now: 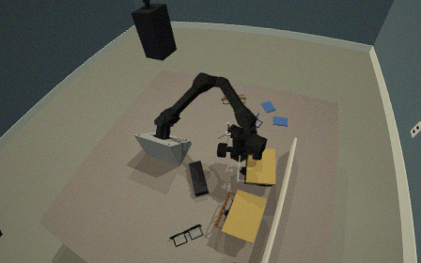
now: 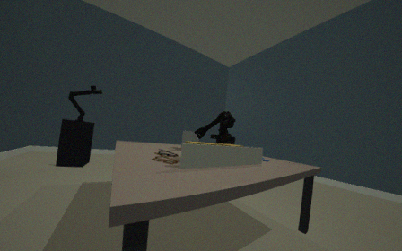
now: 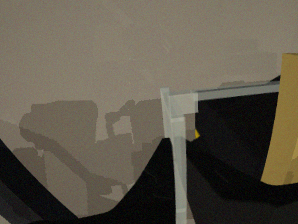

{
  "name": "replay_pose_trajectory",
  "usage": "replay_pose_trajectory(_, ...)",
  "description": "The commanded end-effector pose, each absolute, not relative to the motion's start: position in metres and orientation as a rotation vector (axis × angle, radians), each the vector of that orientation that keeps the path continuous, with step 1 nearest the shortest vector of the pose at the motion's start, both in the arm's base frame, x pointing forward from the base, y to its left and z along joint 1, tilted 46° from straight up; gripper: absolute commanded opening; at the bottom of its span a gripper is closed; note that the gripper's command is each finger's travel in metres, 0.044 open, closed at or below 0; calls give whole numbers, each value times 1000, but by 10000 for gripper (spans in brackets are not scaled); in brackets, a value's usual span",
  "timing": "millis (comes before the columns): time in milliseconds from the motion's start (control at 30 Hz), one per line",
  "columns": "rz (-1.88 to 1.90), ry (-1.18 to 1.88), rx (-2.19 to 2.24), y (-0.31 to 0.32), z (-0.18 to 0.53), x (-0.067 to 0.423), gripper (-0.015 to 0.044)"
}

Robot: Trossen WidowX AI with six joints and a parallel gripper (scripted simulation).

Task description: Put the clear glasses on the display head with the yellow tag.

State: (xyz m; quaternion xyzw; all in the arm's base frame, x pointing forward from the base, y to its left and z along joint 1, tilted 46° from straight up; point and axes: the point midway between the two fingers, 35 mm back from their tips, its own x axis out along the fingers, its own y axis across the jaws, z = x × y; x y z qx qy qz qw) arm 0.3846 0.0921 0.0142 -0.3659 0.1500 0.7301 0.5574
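Note:
The clear glasses (image 1: 239,170) (image 3: 183,104) are in my gripper (image 3: 171,144), which is shut on their pale frame. In the wrist view one bar runs down between the fingers and another runs right, across the front of a black head (image 3: 235,130). A small yellow tag (image 3: 197,134) shows on that head, just right of the frame's corner. Whether the bridge or temples touch the head cannot be told. In the top view my arm hides part of the glasses. The other head (image 1: 227,211) is mostly hidden by a yellow block, with brown glasses (image 1: 218,217) at its side.
Yellow blocks (image 1: 261,166) (image 1: 245,216) stand by the heads, near a long pale wall (image 1: 282,197) (image 2: 220,157). A black case (image 1: 198,178) and black-framed glasses (image 1: 187,235) lie toward the robot's side. Blue squares (image 1: 268,106) (image 1: 280,121) and other glasses (image 1: 233,100) lie beyond the arm.

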Motion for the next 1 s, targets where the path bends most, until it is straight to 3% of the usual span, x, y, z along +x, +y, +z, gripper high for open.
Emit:
replay_pose_trajectory(0, 1719, 351, -857, 93, 16, 386, 0)
replay_pose_trajectory(800, 1719, 350, -857, 97, 11, 385, 0)
replay_pose_trajectory(933, 1721, 348, -867, 96, 12, 386, 105)
replay_pose_trajectory(967, 1721, 348, -867, 96, 12, 386, 107)
